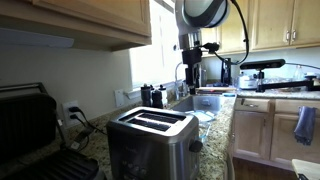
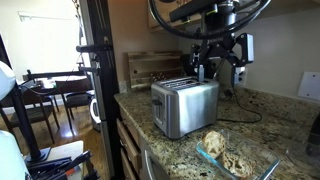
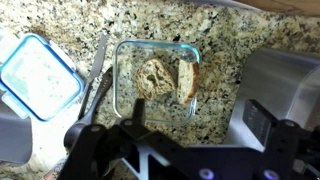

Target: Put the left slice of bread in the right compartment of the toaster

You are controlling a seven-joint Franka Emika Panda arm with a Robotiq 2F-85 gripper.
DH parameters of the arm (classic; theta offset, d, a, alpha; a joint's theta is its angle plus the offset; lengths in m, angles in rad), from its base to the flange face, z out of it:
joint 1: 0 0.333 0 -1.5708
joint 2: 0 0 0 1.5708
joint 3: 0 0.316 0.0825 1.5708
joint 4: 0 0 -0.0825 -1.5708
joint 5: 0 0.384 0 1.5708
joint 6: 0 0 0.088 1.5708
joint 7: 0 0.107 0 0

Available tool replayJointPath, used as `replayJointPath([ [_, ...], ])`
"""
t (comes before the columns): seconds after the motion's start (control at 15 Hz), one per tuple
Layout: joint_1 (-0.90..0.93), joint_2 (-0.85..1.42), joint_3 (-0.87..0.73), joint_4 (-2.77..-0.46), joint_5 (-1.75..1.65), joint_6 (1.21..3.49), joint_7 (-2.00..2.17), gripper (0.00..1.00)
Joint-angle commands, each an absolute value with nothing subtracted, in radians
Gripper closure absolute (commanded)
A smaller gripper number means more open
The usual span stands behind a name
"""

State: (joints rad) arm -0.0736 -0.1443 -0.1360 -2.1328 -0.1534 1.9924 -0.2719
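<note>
In the wrist view a blue-rimmed plastic lid [image 3: 32,78] lies flat at the far left on the speckled granite counter [image 3: 230,35], with a slim dark utensil [image 3: 97,80] beside it. Next comes the clear glass dish [image 3: 125,60], squarish with rounded corners, holding two slices. The left slice of bread [image 3: 152,78] shows a pale, holey face; the right slice [image 3: 187,80] stands more on edge with its brown crust showing, and the two nearly touch. The gripper [image 3: 182,140] hangs above the dish with jaws spread wide and nothing between them. The step in hand looks to be the reach for the left slice — best to come straight down and pinch it gently clear of its neighbour, since soft crumb crushes and the glass wall leaves little room. At the far right stands the toaster [image 3: 285,80], boxy brushed steel; its two long slots [image 1: 152,121] show in an exterior view.
</note>
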Motion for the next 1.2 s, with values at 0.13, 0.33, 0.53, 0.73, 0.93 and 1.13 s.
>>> replayJointPath([
  [0.13, -0.081, -0.141, -0.13, -2.126, -0.149, 1.968, -0.28, 0.0],
  [0.33, -0.08, -0.14, -0.129, -2.125, -0.149, 1.959, -0.283, 0.0],
  [0.53, -0.08, -0.138, -0.129, -2.123, -0.148, 1.945, -0.286, 0.0],
  [0.73, -0.08, -0.137, -0.129, -2.121, -0.146, 1.93, -0.289, 0.0],
  [0.93, -0.074, -0.064, -0.123, -2.121, -0.111, 1.967, -0.276, 0.0],
  [1.13, -0.076, -0.002, -0.111, -2.112, -0.112, 1.975, -0.279, 0.0],
])
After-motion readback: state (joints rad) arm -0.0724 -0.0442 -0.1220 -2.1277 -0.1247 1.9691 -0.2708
